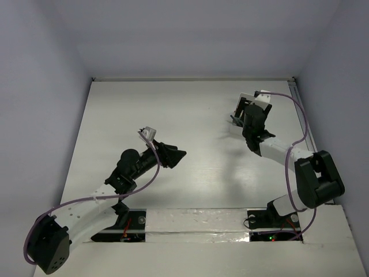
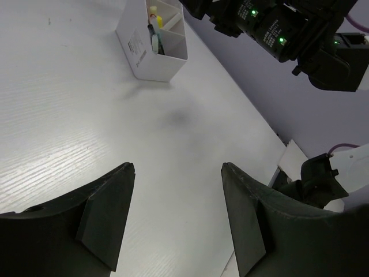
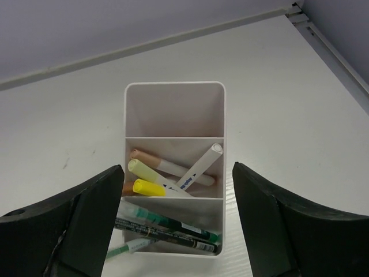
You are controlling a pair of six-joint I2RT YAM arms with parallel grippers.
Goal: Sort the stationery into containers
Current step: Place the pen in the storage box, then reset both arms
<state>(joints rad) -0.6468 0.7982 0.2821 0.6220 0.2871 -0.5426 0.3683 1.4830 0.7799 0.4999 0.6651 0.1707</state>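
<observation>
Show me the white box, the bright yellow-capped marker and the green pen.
white box (image 3: 173, 112): right wrist view, far inner wall.
bright yellow-capped marker (image 3: 149, 188): right wrist view, its yellow cap, middle compartment.
green pen (image 3: 167, 221): right wrist view, mid-barrel, nearest compartment.

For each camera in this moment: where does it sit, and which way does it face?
Top external: fixed above and behind the bases, looking down on the table; left arm and right arm show.
Left wrist: on the left arm, facing across the table at the white divided box and the right arm; left gripper frames the bottom.
Right wrist: above that box, looking down into its compartments; right gripper at both sides.
Shared: both wrist views show the box.
</observation>
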